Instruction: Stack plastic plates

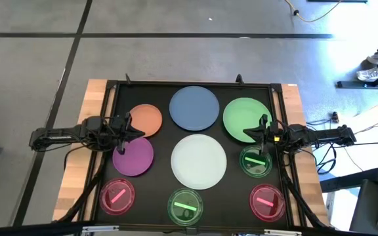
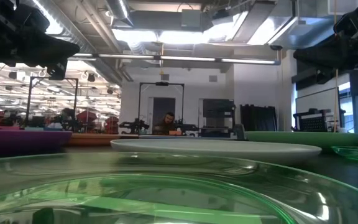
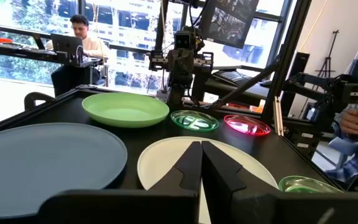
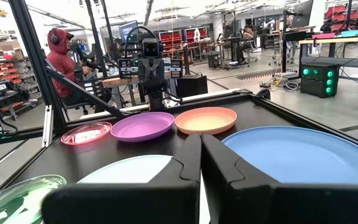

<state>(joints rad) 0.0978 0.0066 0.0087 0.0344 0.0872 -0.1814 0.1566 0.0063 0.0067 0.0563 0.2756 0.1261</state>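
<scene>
Nine round plastic plates lie apart in three rows on the black table (image 1: 277, 98). At the back sit the medium orange plate (image 1: 145, 120), large blue plate (image 1: 194, 107) and large green plate (image 1: 244, 117). In the middle row are the medium purple plate (image 1: 133, 156), large white plate (image 1: 199, 161) and a small see-through green dish (image 1: 255, 162) with a bright bar. At the front lie a pink dish (image 1: 117, 196), a green dish (image 1: 185, 207) and another pink dish (image 1: 267, 201).

The left gripper (image 1: 127, 130) hovers between orange and purple, fingers pressed together, holding nothing. The right gripper (image 1: 262, 131) hangs over the green plate's edge, likewise closed and empty.

No writing is readable.
</scene>
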